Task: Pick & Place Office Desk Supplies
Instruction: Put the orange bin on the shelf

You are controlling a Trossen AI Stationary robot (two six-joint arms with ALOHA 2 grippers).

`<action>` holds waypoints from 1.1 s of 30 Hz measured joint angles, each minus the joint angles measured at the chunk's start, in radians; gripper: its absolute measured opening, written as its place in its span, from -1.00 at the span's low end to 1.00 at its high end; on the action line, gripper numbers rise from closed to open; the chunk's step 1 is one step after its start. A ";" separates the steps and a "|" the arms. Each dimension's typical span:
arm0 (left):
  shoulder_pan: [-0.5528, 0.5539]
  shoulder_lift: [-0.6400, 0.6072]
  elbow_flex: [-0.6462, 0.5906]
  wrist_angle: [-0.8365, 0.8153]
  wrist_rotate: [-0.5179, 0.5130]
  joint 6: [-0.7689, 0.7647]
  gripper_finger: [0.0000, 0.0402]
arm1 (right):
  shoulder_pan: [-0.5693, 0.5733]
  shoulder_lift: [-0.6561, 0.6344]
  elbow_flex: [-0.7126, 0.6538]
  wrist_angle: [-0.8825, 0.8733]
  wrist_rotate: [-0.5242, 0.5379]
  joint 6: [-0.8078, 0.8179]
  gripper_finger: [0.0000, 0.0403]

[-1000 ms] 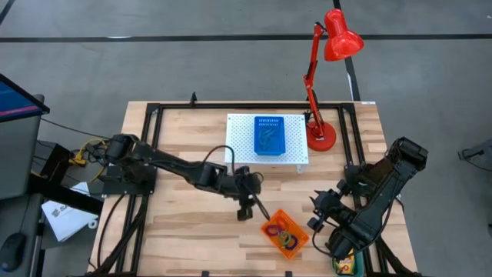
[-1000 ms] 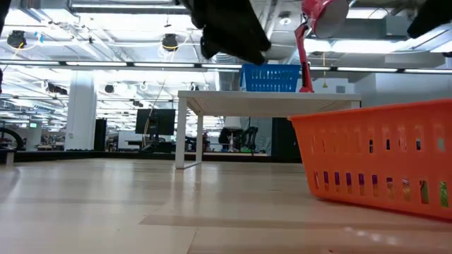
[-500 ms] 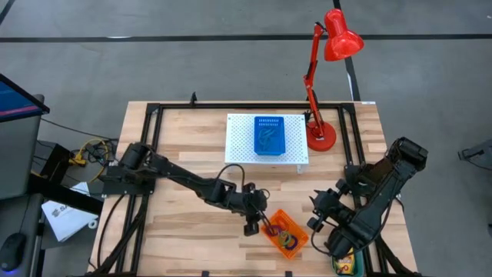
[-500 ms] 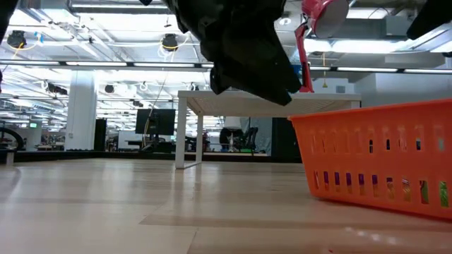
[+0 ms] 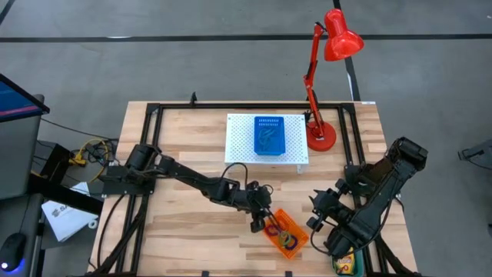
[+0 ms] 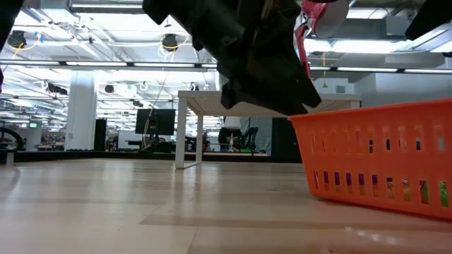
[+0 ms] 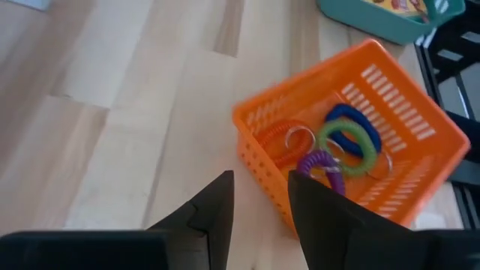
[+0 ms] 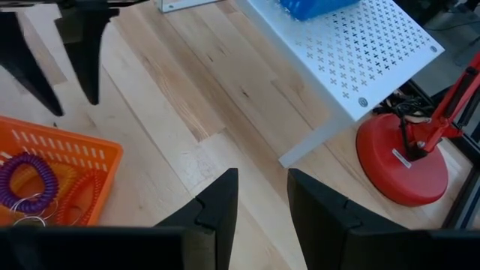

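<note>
A wooden table (image 5: 192,231) is shown from above, spanned by two dark arms. The white perforated stand (image 5: 246,142) is placed at the far side, with a blue basket (image 5: 269,135) set on it and a red desk lamp (image 5: 323,77) based just beside it. The left arm is extended across the table, and the left gripper (image 5: 260,221) is held over the near-left rim of the orange basket (image 5: 296,245); its fingers (image 7: 214,206) are parted by a narrow gap and nothing is seen between them. The right gripper (image 5: 317,211) is held just beside the orange basket on its right, fingers (image 8: 217,202) likewise slightly apart and empty. Coiled loops are seen lying inside the orange basket: orange (image 7: 279,139), blue (image 7: 351,126), green (image 7: 346,142) and purple (image 7: 324,166). A teal tray (image 7: 375,19) with yellow-green contents is placed near the table's right front corner.
</note>
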 joint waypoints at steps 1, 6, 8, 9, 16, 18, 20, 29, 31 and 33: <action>-0.001 0.000 0.000 0.004 -0.001 0.000 -0.39 | 0.000 0.000 0.000 0.000 0.000 0.000 -0.44; -0.006 0.012 0.000 0.012 0.001 -0.004 -0.39 | 0.000 0.000 0.000 -0.001 0.000 0.000 -0.44; -0.008 0.022 -0.001 0.011 0.002 -0.013 -0.39 | 0.000 0.000 0.000 -0.001 -0.001 0.000 -0.44; -0.011 0.031 0.000 0.036 0.003 -0.022 -0.39 | 0.000 0.000 0.000 -0.001 -0.003 0.000 -0.44; -0.017 0.052 0.000 0.066 0.025 -0.026 -0.39 | 0.002 0.000 0.002 -0.001 -0.004 0.000 -0.44; -0.018 0.060 0.001 0.083 0.028 -0.027 -0.39 | 0.002 0.000 0.002 0.000 -0.004 -0.002 -0.44; -0.019 0.068 -0.001 0.078 0.035 -0.029 -0.39 | 0.002 0.000 0.002 0.000 -0.005 -0.006 -0.44; -0.025 0.078 0.000 0.101 0.053 -0.034 -0.40 | 0.002 0.000 0.002 0.002 -0.005 -0.008 -0.44; -0.026 0.078 0.000 0.105 0.053 -0.035 -0.43 | 0.002 0.000 0.002 0.002 -0.005 -0.008 -0.44; -0.026 0.078 0.000 0.106 0.053 -0.035 -0.46 | 0.002 0.000 0.002 0.002 -0.005 -0.008 -0.44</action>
